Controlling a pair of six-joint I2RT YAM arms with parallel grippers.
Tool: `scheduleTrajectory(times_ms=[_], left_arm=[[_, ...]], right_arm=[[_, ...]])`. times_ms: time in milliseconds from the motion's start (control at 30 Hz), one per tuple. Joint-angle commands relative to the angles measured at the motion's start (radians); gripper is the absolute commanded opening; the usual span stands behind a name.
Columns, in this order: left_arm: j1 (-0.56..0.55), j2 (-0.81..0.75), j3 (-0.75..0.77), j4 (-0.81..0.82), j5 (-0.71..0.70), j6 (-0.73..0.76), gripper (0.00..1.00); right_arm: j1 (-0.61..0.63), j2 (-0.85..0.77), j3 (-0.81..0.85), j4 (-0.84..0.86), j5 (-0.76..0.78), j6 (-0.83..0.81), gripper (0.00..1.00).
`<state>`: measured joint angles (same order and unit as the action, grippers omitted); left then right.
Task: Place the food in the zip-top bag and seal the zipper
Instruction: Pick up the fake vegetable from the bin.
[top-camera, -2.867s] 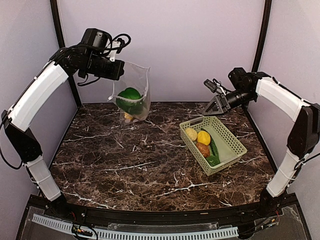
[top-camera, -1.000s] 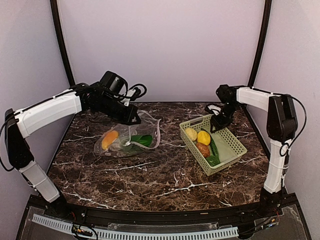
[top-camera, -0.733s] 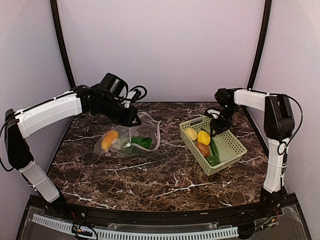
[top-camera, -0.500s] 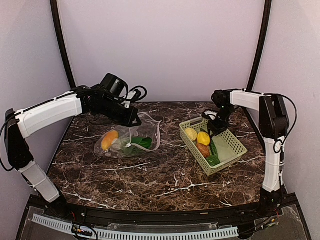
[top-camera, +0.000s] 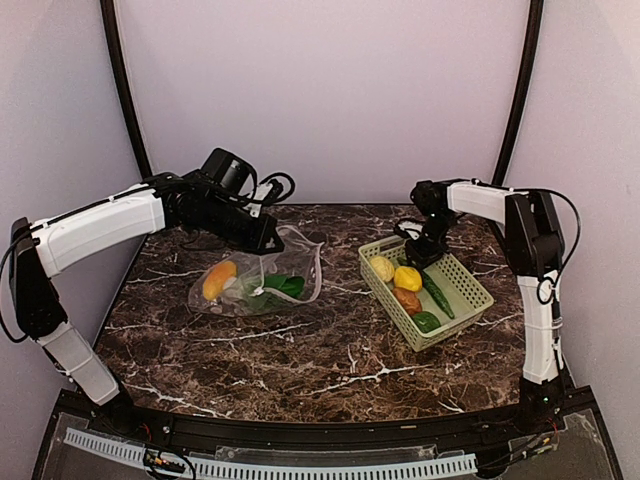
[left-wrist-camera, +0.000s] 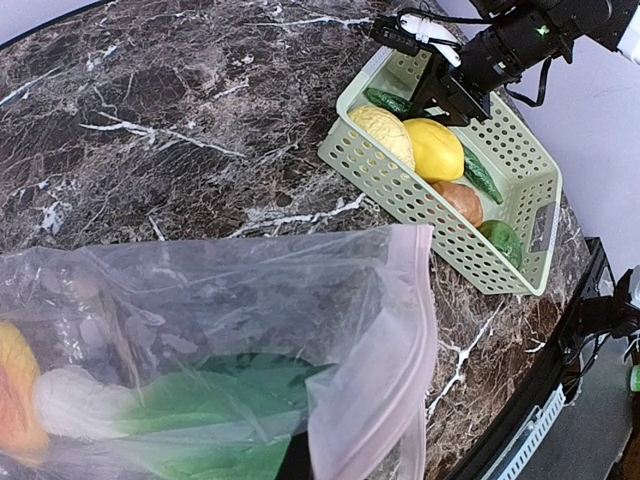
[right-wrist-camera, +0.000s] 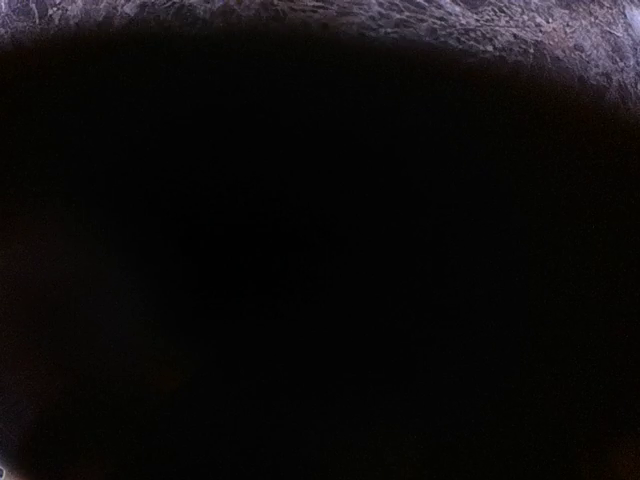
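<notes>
A light-green lattice basket (top-camera: 455, 325) is sitting on the dark marbled bench (top-camera: 300, 350), its far corner just beneath the right hand (top-camera: 418, 252), well apart from the left hand (top-camera: 262, 243).

Beneath the black left gripper (top-camera: 262, 243), the clear zip-top bag (top-camera: 305, 262) is showing a pinkish zipper (left-wrist-camera: 412, 330), an orange piece (top-camera: 218, 279) and green, white-stemmed bok choy (top-camera: 283, 285). Just below the black right gripper (top-camera: 420, 250), the light-green lattice basket (top-camera: 462, 278) is holding a yellow lemon (top-camera: 407, 277), a brown potato (top-camera: 406, 299) and a dark green pepper (top-camera: 437, 293). White veins are running across the dark brown marble tabletop (top-camera: 300, 350).
</notes>
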<state>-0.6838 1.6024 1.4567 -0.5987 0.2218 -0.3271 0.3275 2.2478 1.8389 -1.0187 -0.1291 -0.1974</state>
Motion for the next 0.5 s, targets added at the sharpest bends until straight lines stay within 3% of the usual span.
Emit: scheduleTrajectory(times_ms=[0,167,367,467], left_arm=[[-0.005,-0.025,-0.006,0.010,0.010,-0.011,0.01],[-0.005,-0.017,-0.002,0.013,0.016,-0.018,0.01],[-0.008,-0.012,0.014,0.029,0.024,-0.028,0.01],[-0.011,-0.002,0.026,0.040,0.029,-0.036,0.01]], right_arm=[[0.005,0.017,0.009,-0.039,0.024,0.018,0.32],[0.002,-0.051,0.010,-0.040,0.043,0.010,0.21],[-0.038,-0.197,0.025,-0.023,0.045,0.004,0.17],[-0.056,-0.274,0.031,0.005,-0.028,0.005,0.17]])
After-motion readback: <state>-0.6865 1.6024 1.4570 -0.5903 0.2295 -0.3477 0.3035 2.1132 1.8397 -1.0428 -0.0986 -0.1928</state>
